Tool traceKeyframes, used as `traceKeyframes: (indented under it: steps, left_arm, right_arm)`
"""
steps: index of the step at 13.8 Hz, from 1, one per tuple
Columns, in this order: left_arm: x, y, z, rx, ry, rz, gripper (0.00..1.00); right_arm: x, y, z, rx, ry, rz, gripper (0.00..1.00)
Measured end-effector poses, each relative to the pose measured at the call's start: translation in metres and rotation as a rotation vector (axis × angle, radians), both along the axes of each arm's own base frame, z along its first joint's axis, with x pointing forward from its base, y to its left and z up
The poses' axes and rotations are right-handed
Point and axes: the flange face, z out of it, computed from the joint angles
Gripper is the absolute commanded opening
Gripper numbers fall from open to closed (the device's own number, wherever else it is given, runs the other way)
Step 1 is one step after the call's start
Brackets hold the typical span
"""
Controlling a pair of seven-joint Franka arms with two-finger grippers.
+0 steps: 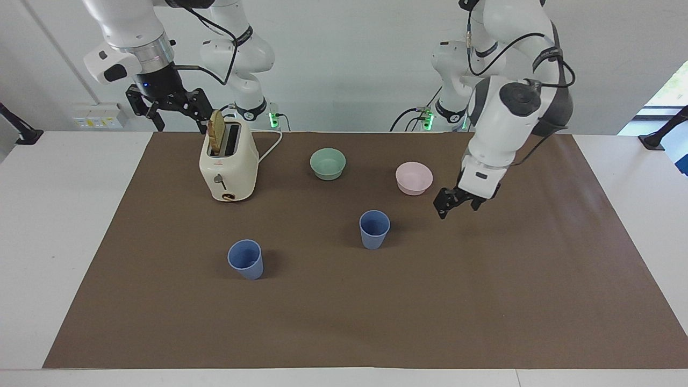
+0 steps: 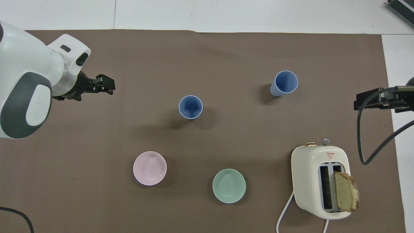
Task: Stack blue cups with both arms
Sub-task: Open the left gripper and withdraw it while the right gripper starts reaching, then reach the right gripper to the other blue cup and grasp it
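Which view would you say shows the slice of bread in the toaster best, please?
The overhead view: the bread shows its broad face, leaning out of the toaster slot. In the facing view it is seen nearly edge-on, partly against the right gripper.
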Motion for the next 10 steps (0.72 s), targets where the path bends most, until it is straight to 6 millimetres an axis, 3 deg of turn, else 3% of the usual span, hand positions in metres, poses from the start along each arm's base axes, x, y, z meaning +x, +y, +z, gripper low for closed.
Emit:
traceKeyframes:
  steps: [6, 10]
  left_arm:
    - [-0.012, 0.064, 0.022, 0.003, 0.045, -0.075, 1.0]
    - [-0.032, 0.076, 0.053, 0.005, 0.042, -0.1, 1.0]
  right_arm:
    - [0.03, 0.007, -0.031, 0.006, -0.017, 0.014, 1.0]
    - [0.056, 0.009, -0.064, 0.012, -0.025, 0.018, 1.0]
